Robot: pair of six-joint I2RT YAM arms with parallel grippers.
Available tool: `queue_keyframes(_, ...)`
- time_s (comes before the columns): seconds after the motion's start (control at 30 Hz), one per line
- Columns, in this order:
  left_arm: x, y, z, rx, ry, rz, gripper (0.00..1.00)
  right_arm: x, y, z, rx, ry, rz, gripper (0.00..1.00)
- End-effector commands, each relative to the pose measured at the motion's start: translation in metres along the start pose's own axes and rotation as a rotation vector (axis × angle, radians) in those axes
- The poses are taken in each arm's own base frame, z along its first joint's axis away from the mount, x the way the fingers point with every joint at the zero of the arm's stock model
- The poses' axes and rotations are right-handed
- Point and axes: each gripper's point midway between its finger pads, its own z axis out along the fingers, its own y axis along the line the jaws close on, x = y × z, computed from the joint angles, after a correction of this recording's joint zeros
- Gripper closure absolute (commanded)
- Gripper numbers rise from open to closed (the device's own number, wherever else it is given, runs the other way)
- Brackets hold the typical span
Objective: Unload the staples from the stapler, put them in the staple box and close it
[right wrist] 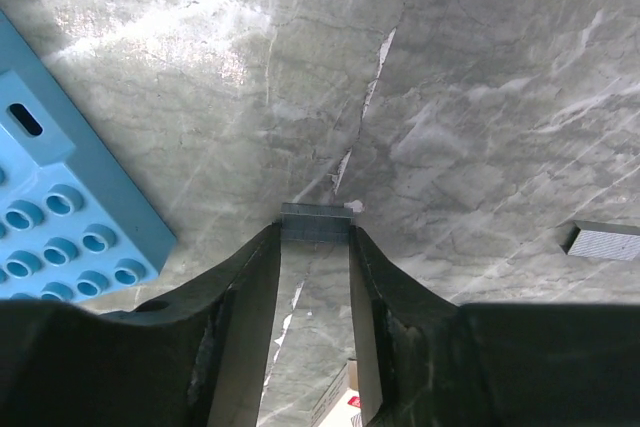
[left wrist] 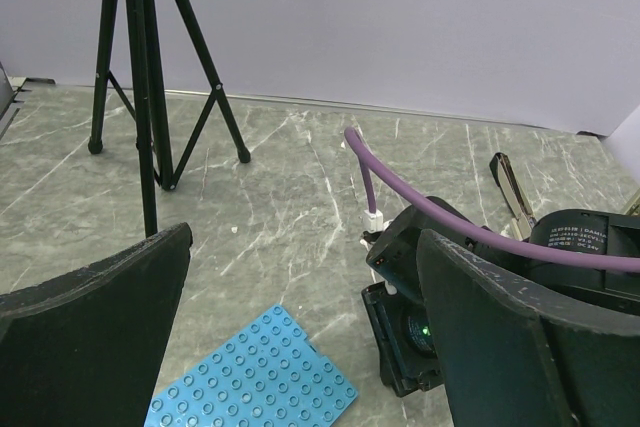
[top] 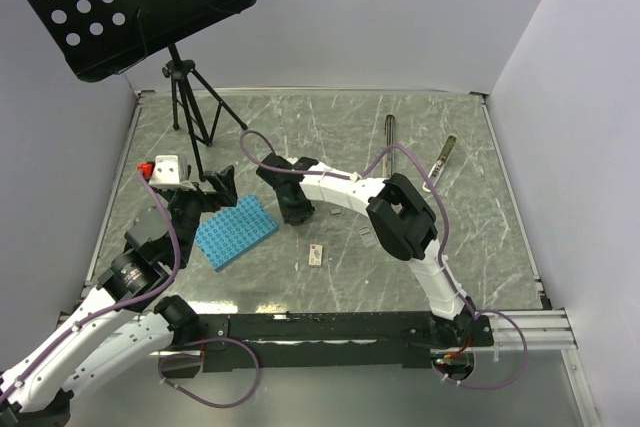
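Though the top view hides it, right jaws clamp a staple strip (right wrist: 315, 224) | left jaws released

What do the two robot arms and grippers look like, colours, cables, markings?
The left arm and right arm have white shells and black joints, each trailed by a purple cable. The left gripper and right gripper have broad matte black fingers. A white block with a red part sits on the left wrist; one black motor carries white print.
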Motion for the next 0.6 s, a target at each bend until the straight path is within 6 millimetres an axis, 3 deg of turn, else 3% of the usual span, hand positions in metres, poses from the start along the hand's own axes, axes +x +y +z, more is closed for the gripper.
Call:
queue_keyframes(0.0,-0.009,0.001,0.0,-0.003,-0.033,-0.011,0.01,-0.004,0.002,0.001,-0.007,-0.014,-0.007,0.62)
queue_keyframes(0.3,-0.009,0.002,0.0,-0.007,-0.036,-0.013,0.01,-0.009,0.0,-0.016,-0.037,-0.049,-0.042,0.67)
queue_keyframes(0.47,-0.005,0.003,0.002,-0.021,-0.023,0.001,0.01,-0.009,-0.005,-0.038,-0.083,-0.106,-0.095,0.67)
queue_keyframes(0.57,-0.007,0.004,0.001,-0.023,-0.031,-0.003,0.01,0.0,-0.018,-0.052,-0.088,-0.133,-0.156,0.68)
